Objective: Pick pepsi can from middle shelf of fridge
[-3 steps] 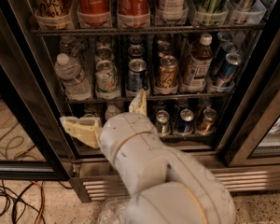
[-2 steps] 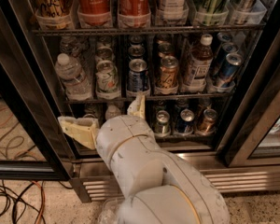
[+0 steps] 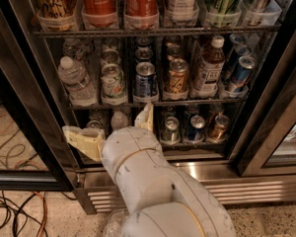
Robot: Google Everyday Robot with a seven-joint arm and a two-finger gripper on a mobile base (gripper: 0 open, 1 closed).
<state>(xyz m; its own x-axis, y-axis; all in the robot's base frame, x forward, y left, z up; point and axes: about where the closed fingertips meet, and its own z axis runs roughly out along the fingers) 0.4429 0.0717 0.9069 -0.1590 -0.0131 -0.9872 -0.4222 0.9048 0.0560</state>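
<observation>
Three racks of drinks, one arm, one claw. Fridge (image 3: 266,181): tall, black-framed, steel-based, stock facing outward. Middle shelf (image 3: 207,101): dark wire, just above the claw, with cans and bottles upright in clear trays, filed front to back in lanes. I'd judge this lets each front item be drawn straight out without disturbing its neighbours. Pepsi can (image 3: 146,80): dark blue, silver top, front of its lane, directly above the claw's upper finger and, as far as I can tell, not touched by it. Neighbours: pale can (image 3: 113,80) straight above the claw, water bottle (image 3: 76,80) further left, golden-brown can (image 3: 177,78) up and right. Red cola cans (image 3: 118,4): top rack, well above the claw. Claw (image 3: 107,122): cream fingers splayed wide, holding nothing, one pointing up toward the pepsi can, the other out to the left. It sits level with the lowest rack, in front of the small cans there. The wide spread looks meant to leave room for a can's body. Arm: thick, white, rising from the bottom edge, bent forward at a rounded joint, wrist aimed into the fridge below the target. A lift and a turn of the wrist seem needed before the fingers could bracket the can.
</observation>
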